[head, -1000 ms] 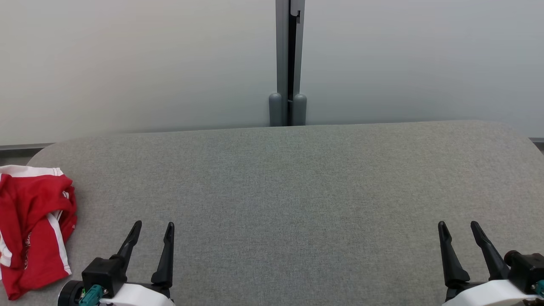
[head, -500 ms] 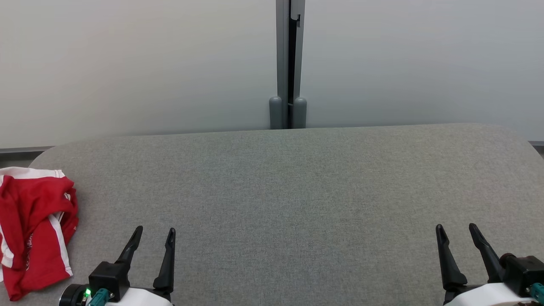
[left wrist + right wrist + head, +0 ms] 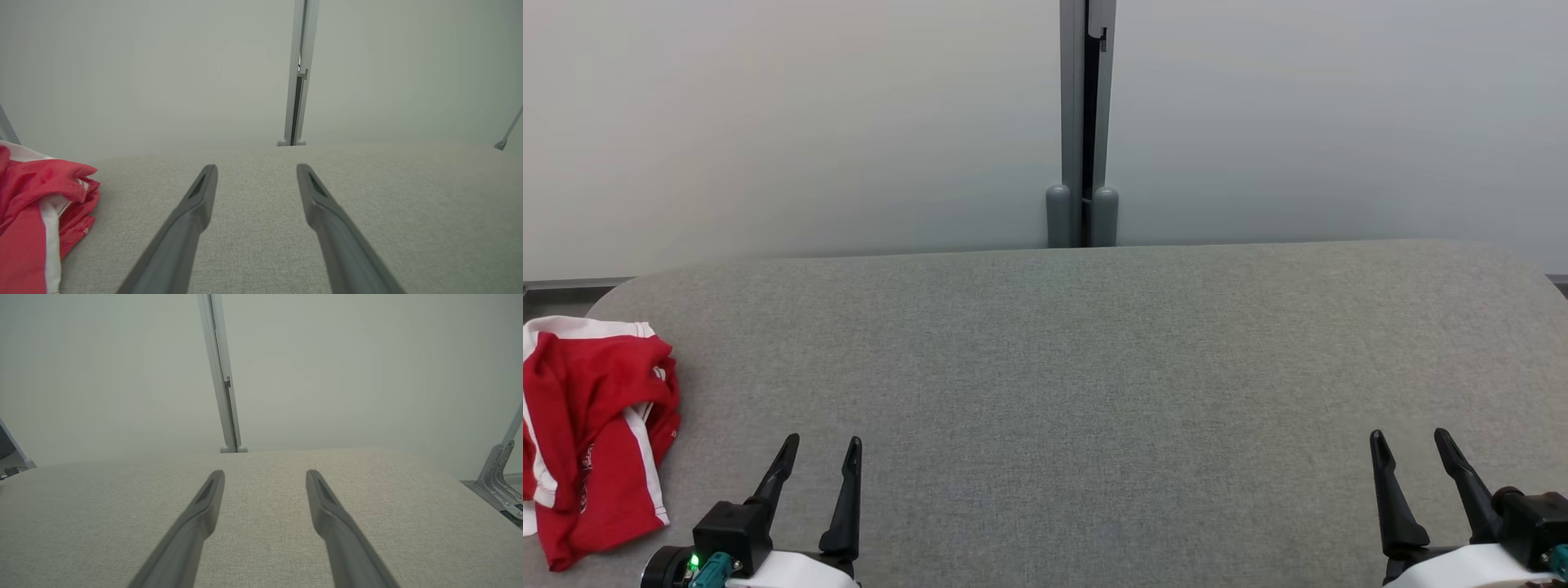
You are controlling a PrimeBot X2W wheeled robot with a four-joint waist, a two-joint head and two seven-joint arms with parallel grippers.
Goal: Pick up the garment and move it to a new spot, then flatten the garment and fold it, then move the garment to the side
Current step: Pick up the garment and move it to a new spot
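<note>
Red garment (image 3: 592, 433) lies crumpled at the table's (image 3: 1094, 367) left edge; left gripper (image 3: 821, 445) and right gripper (image 3: 1409, 437) spread wide, empty.

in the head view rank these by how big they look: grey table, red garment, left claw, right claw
1. grey table
2. red garment, partly cut off at the view's edge
3. left claw and right claw: alike, not ranked

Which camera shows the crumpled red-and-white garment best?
The head view: the crumpled red-and-white garment lies nearly whole at the grey table's left end. The left wrist view crops it; the right wrist view faces table.
</note>
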